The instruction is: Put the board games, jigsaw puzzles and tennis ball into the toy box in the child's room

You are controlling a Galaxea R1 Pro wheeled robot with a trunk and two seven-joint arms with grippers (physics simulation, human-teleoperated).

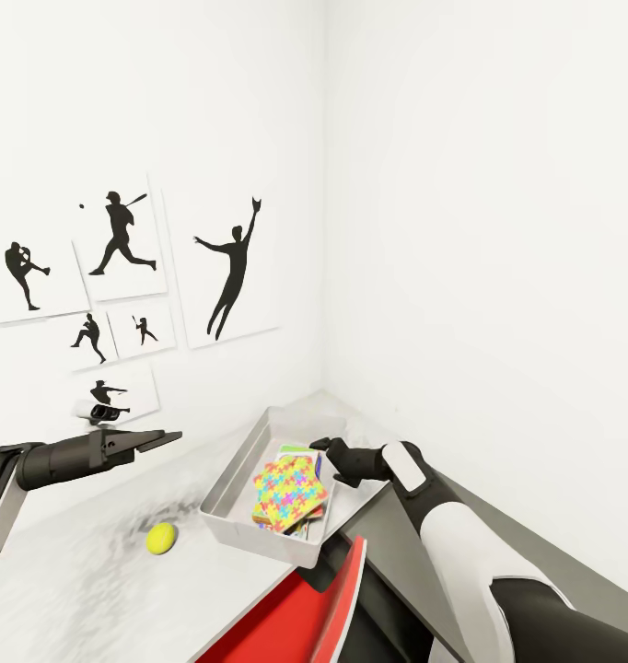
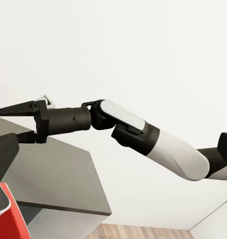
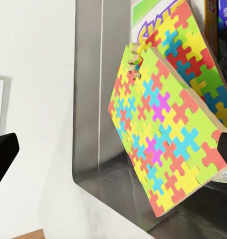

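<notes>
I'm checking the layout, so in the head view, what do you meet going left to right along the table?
Left gripper → tennis ball → toy box with jigsaw puzzles → right gripper.

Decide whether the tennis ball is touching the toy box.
Apart. The head view shows the tennis ball on the table with a strip of bare tabletop between it and the toy box.

Light-grey table (image 1: 65,589) in white room corner. On top: toy box (image 1: 236,479) near edge; tennis ball (image 1: 161,538) just beside it, apart.
</notes>
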